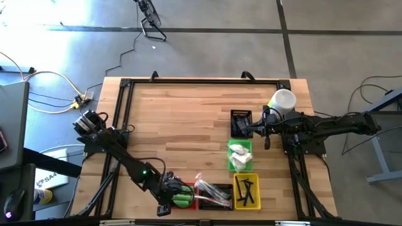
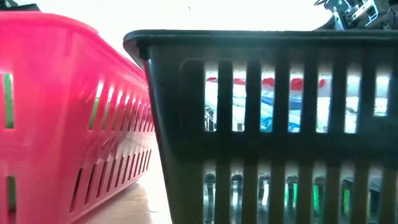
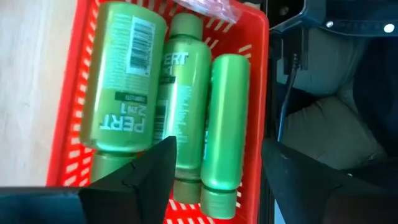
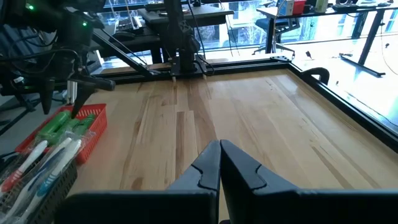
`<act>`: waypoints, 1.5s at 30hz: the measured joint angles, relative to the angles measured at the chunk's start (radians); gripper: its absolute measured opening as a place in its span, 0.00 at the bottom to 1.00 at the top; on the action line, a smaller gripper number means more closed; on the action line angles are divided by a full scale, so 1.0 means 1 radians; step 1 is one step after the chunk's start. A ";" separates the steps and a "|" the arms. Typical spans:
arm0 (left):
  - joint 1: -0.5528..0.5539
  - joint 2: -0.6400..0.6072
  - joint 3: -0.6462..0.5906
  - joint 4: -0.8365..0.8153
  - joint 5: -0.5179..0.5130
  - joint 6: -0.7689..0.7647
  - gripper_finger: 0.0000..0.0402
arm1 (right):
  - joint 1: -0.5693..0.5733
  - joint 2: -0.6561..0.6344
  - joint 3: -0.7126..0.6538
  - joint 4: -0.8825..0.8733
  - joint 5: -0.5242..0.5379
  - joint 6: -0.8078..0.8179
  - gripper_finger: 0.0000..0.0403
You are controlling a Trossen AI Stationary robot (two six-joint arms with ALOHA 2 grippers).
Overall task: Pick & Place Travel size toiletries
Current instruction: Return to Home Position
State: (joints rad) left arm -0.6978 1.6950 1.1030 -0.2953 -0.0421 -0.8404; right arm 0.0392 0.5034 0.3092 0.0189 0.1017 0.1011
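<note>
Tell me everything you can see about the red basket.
The red basket is a rectangular bin of slotted red plastic, upright near the edge of the wooden table, beside a black basket. Three green bottles lie side by side in it. The left gripper hangs open over it.

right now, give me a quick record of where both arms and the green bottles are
left jaws: open, holding nothing, over the red basket
green bottles: three, lying side by side in the red basket
right jaws: shut, empty, above the black basket next to the green one
toothbrushes: in the black basket next to the red one
</note>
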 joint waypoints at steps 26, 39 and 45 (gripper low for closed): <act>0.263 -0.132 0.066 -0.072 0.090 0.570 0.03 | 0.000 0.000 0.000 0.001 0.000 -0.027 0.00; 0.380 -0.155 0.144 0.020 0.025 0.739 0.03 | 0.000 0.000 0.000 0.001 0.004 -0.027 0.00; 0.435 -0.160 0.146 0.043 0.024 0.866 0.03 | 0.000 0.000 0.000 0.000 0.004 -0.027 0.00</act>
State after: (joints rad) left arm -0.2627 1.5347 1.2491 -0.2526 -0.0181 0.0254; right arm 0.0391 0.5030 0.3092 0.0193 0.1055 0.0746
